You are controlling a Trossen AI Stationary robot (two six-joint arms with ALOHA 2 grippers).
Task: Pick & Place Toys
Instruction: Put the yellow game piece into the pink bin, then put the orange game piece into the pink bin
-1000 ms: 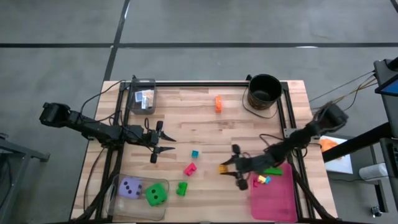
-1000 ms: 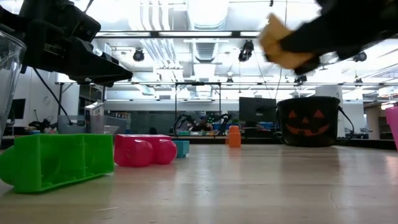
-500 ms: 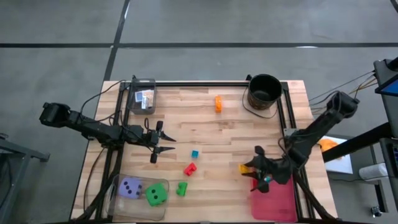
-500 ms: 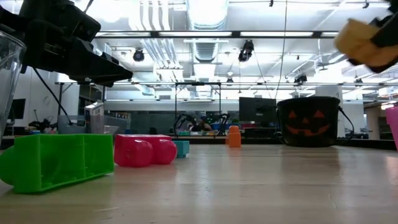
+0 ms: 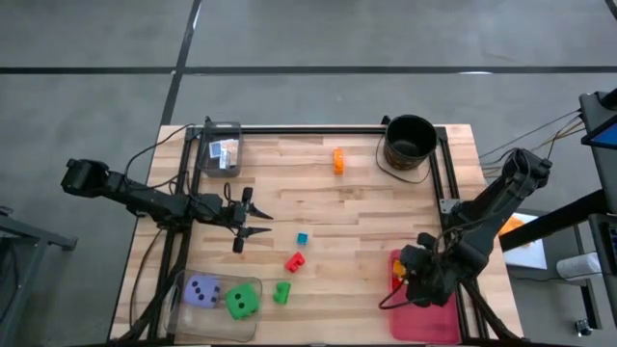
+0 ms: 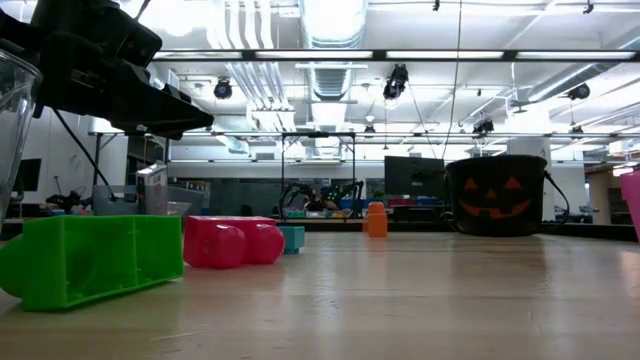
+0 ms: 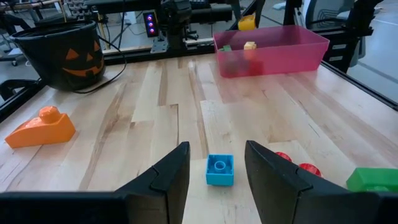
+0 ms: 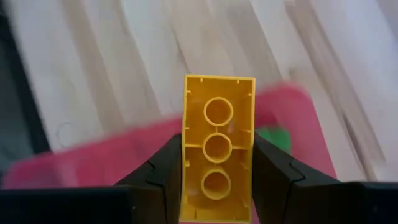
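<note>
My right gripper [image 5: 399, 274] hangs over the left end of the pink tray [image 5: 429, 313] and is shut on a yellow brick [image 8: 217, 149]. My left gripper [image 5: 256, 220] is open and empty above the table's left middle, its fingers standing either side of a teal brick [image 7: 219, 170] farther off. A red brick [image 5: 293, 261], a green brick [image 5: 281, 292] and an orange brick [image 5: 338, 160] lie on the wood. A purple die [image 5: 202, 290] and a green die [image 5: 242, 300] sit in a clear tub at the near left. My right gripper pinches the yellow brick's two long sides [image 8: 185, 163] between its two fingers, on the half nearer the wrist. The brick sticks out past the fingertips, its hollow underside toward the wrist camera. It is lifted clear above the pink tray.
The black bucket [image 5: 410, 142] stands at the far right. A clear box with card packs [image 5: 224, 149] sits at the far left. The pink tray holds a few small bricks [image 7: 250, 45]. A black frame rail runs along the table's far and side edges.
My right gripper has carried the yellow brick toward the table's right and near edges, from over the bare wood to above the pink tray's left end, and has gone out of the low view. The brick stays in its hold.
</note>
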